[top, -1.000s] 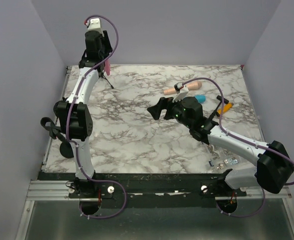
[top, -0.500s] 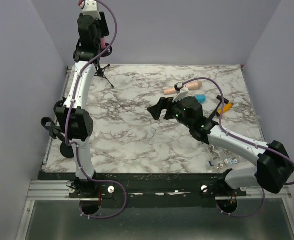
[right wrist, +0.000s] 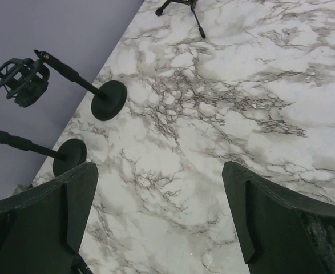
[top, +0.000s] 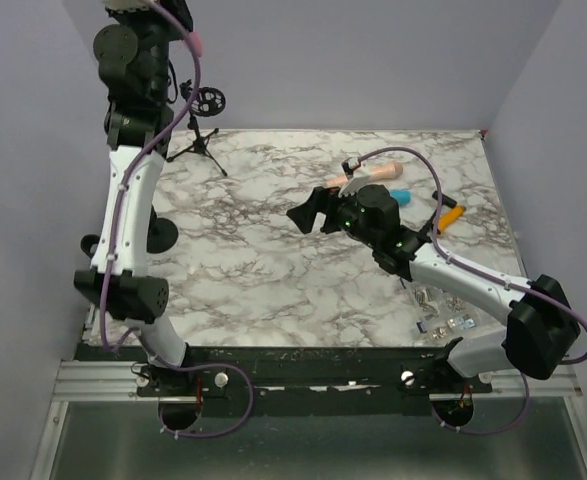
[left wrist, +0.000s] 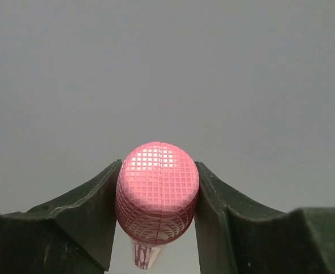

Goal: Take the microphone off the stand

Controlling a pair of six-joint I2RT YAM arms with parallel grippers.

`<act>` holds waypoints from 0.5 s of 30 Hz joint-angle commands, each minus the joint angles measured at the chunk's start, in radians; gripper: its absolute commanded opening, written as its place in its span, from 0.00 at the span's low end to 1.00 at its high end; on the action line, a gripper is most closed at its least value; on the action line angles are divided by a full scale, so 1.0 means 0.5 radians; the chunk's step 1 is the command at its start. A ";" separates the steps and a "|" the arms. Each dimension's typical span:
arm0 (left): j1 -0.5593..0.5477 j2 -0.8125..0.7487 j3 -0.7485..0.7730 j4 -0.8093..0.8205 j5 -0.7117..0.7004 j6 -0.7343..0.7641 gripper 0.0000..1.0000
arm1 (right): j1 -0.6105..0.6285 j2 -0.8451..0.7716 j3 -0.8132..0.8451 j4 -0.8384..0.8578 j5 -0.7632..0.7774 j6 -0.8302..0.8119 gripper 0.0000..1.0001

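Observation:
A pink microphone [left wrist: 157, 191] with a mesh head sits between my left gripper's [left wrist: 157, 205] fingers, which are shut on it. From above, the left arm reaches high at the far left, and the microphone's pink tip [top: 199, 43] pokes out past the wrist against the back wall. Below it, the black tripod stand [top: 205, 143] stands at the far left of the table, its ring mount [top: 211, 100] holding nothing. My right gripper [right wrist: 158, 191] hangs open over bare marble mid-table [top: 308, 212].
Two black round-base stands [right wrist: 110, 100] [right wrist: 70, 157] stand by the left wall; one carries a cage mount [right wrist: 19, 80]. A peach microphone [top: 358, 178], a blue one [top: 401, 197] and an orange one [top: 451, 215] lie at the far right. Small parts [top: 443, 320] lie near the front right.
My left arm has risen with the pink microphone, lifting it off the tripod stand, whose ring mount now shows bare. The right gripper moved slightly farther away.

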 commanded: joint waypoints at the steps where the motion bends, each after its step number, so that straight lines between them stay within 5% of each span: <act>1: -0.070 -0.532 -0.511 0.265 0.173 -0.242 0.00 | 0.004 -0.027 0.072 -0.102 -0.104 0.059 1.00; 7: -0.151 -1.051 -1.438 0.316 0.676 -0.624 0.00 | -0.001 -0.106 0.009 -0.250 -0.117 0.107 1.00; 15: -0.279 -1.265 -2.017 -0.003 1.500 -0.426 0.00 | 0.001 -0.213 -0.266 -0.393 -0.391 0.149 1.00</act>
